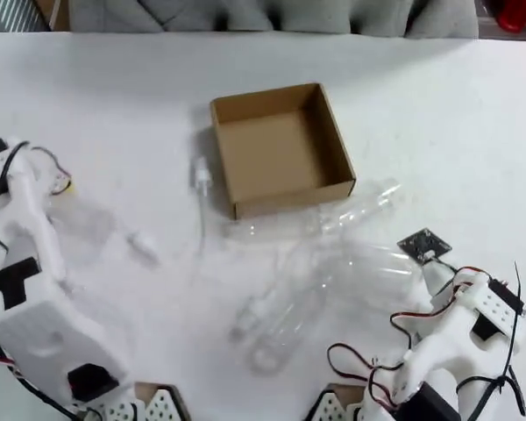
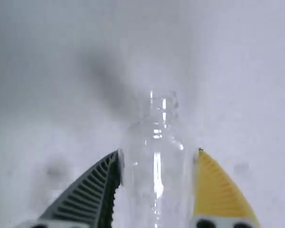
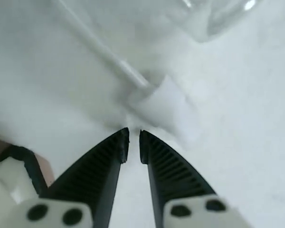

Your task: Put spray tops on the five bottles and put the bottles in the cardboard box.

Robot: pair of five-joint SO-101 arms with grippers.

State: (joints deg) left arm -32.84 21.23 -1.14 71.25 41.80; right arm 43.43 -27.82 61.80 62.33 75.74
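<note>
My left gripper [image 2: 156, 154] is shut on a clear bottle [image 2: 157, 118]; its grey and yellow fingers press the two sides, and the threaded neck is bare. In the high view that bottle [image 1: 96, 224] lies at the left by the left arm [image 1: 26, 219]. My right gripper [image 3: 131, 137] has its black fingers almost together with nothing between them. A white spray top [image 3: 166, 107] with its thin tube [image 3: 99, 47] lies just past the tips. The cardboard box [image 1: 320, 132] sits open at the centre. Several clear bottles [image 1: 289, 307] lie in front of it.
Another spray top with a long tube [image 1: 202, 180] lies left of the box. A small white piece [image 1: 143, 244] rests on the table near the held bottle. The right arm [image 1: 456, 324] with loose wires stands at the front right. The table's far side is bare white.
</note>
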